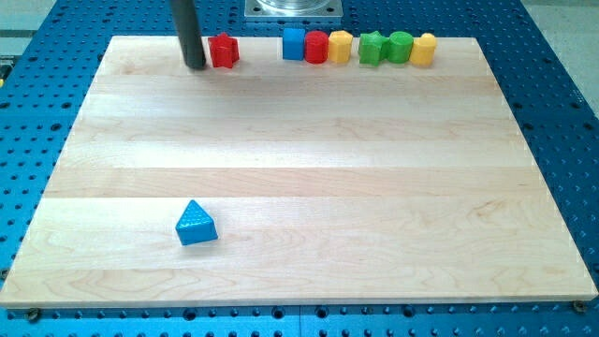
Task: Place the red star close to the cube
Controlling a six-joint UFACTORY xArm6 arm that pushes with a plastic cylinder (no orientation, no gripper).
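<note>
Now pressing my tip point(196, 65) against the red star-shaped block's point(223, 51) left side, upper left, left of the blue cube point(294, 43); a gripless tool, holding nothing.

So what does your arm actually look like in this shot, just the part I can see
Only a straight rod shows, coming in from the view's top edge: dark grey to black, round in section, plain, with no markings or cables visible. My tip is its blunt lower end, just to the view's left of the red star. The arm above is out of frame.
</note>
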